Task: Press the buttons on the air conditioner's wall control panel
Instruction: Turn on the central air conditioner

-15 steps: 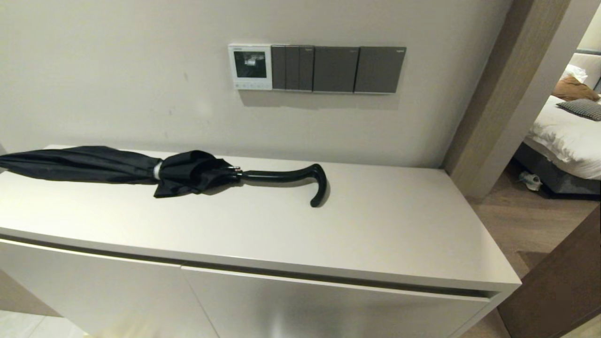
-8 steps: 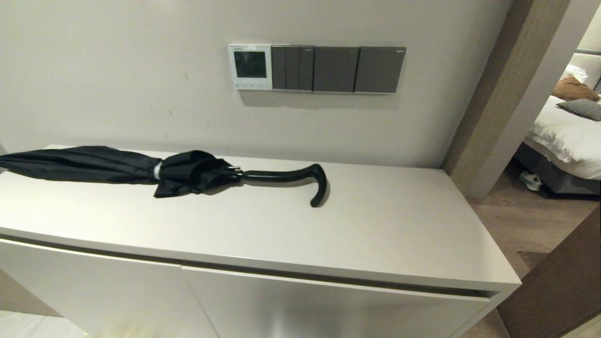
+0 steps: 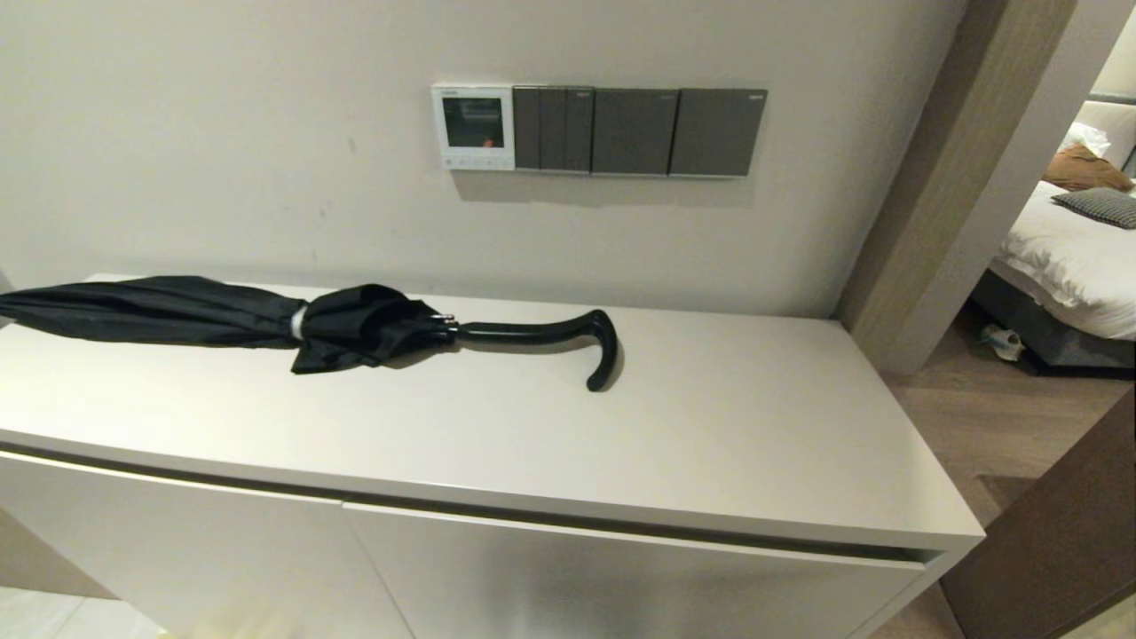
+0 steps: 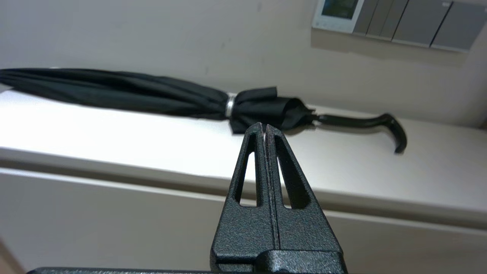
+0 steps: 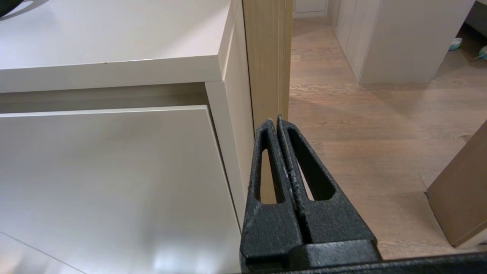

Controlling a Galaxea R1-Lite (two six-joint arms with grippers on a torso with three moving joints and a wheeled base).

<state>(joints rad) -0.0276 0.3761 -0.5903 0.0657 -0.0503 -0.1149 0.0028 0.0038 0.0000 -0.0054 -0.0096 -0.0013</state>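
Note:
The air conditioner's wall control panel (image 3: 473,126) is a small white-framed square with a dark screen, mounted on the wall above the cabinet. Its buttons (image 3: 472,162) form a row of tiny pale keys under the screen. The panel also shows in the left wrist view (image 4: 337,14). No arm appears in the head view. My left gripper (image 4: 264,127) is shut and empty, low in front of the cabinet and far below the panel. My right gripper (image 5: 275,120) is shut and empty, beside the cabinet's right end.
Dark grey switch plates (image 3: 635,131) sit right of the panel. A folded black umbrella (image 3: 293,321) lies on the white cabinet top (image 3: 728,444), below the panel. A wooden door frame (image 3: 958,169) stands at the right, with a bedroom beyond it.
Only the reflection on the panel's screen has shifted. The umbrella and cabinet have not moved.

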